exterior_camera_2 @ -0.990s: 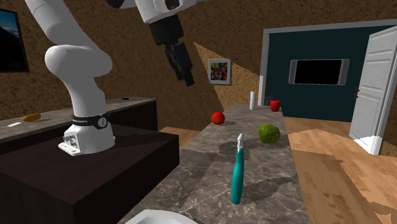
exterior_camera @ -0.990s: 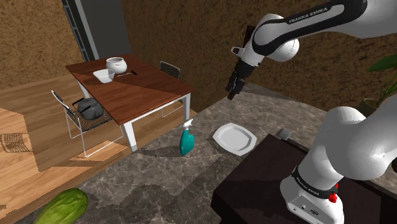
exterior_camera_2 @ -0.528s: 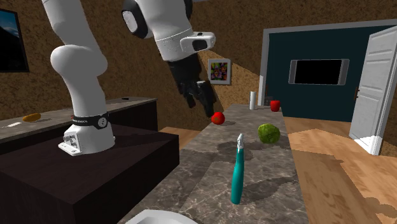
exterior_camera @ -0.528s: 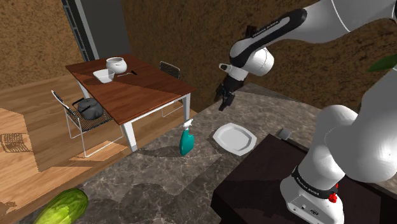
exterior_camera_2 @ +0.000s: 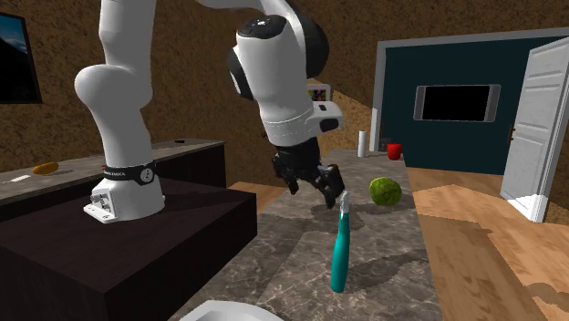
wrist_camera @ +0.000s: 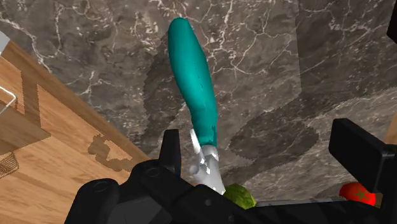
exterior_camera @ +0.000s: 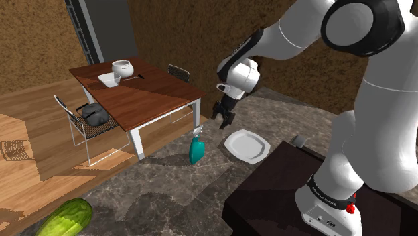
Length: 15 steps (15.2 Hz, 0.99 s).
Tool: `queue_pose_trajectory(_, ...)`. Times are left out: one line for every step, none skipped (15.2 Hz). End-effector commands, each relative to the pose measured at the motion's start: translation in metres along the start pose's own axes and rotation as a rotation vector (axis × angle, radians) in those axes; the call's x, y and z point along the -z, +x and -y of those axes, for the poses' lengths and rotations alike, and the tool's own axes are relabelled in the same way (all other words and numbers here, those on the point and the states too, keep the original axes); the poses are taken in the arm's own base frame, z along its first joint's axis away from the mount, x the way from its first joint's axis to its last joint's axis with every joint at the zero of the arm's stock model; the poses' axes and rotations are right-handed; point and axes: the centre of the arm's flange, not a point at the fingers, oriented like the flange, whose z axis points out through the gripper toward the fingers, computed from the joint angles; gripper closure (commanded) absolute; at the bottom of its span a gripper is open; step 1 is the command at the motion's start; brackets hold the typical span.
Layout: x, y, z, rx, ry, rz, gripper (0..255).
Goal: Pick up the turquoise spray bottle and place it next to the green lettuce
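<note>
Your turquoise spray bottle (exterior_camera: 195,150) stands upright on the dark marble counter (exterior_camera: 154,194), close to the counter's edge, with its white trigger head on top. Your gripper (exterior_camera: 224,121) hangs just above the bottle's head, a little toward the arm's side of it. The fingers are spread wide and clasp nothing. From the wrist camera you look down the length of the bottle (wrist_camera: 196,83): its white head lies just beside one finger (wrist_camera: 169,149), and the other finger is well off to the far side.

A white plate (exterior_camera: 246,145) lies just beside the bottle, between it and the dark stand (exterior_camera: 281,191). The green lettuce (exterior_camera_2: 385,191) sits well beyond the bottle (exterior_camera_2: 341,251) along the counter, away from the plate. A small red fruit (wrist_camera: 356,192) lies near the lettuce (wrist_camera: 240,196), on the side of it away from the bottle. Farther past the bottle, at the counter's far end, stand a white cylinder (exterior_camera_2: 362,143) and a red cup (exterior_camera_2: 394,150).

Off the counter edge by the bottle, down on the wooden floor, stands a brown dining table (exterior_camera: 144,100) with wire chairs (exterior_camera: 84,124). It carries a white bowl (exterior_camera: 109,80) and a white pot (exterior_camera: 123,68).
</note>
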Motion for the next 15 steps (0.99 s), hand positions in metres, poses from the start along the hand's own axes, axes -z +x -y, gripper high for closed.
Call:
queue_pose_trajectory(-0.027,0.0,-0.016,0.07,0.024,-0.013,0)
queue_pose_trajectory(-0.039,0.0,-0.022,0.102,0.036,-0.018,0)
queue_pose_trajectory(-0.052,0.001,-0.028,0.135,0.047,-0.022,0)
queue_pose_trajectory(-0.065,0.002,-0.034,0.167,0.059,-0.027,0)
queue_pose_trajectory(-0.078,0.003,-0.039,0.199,0.071,-0.031,0)
queue_pose_trajectory(-0.09,0.004,-0.045,0.231,0.083,-0.035,0)
queue_pose_trajectory(-0.103,0.006,-0.05,0.263,0.095,-0.04,0)
queue_pose_trajectory(-0.116,0.007,-0.055,0.295,0.107,-0.044,0)
queue_pose_trajectory(-0.129,0.009,-0.059,0.328,0.119,-0.049,0)
queue_pose_trajectory(-0.131,0.01,-0.06,0.331,0.12,-0.049,0)
queue_pose_trajectory(-0.136,0.01,-0.059,0.331,0.12,-0.049,0)
queue_pose_trajectory(-0.141,0.01,-0.058,0.331,0.12,-0.049,0)
queue_pose_trajectory(-0.146,0.01,-0.058,0.331,0.12,-0.049,0)
queue_pose_trajectory(-0.152,0.01,-0.057,0.331,0.12,-0.049,0)
queue_pose_trajectory(-0.157,0.01,-0.056,0.331,0.12,-0.049,0)
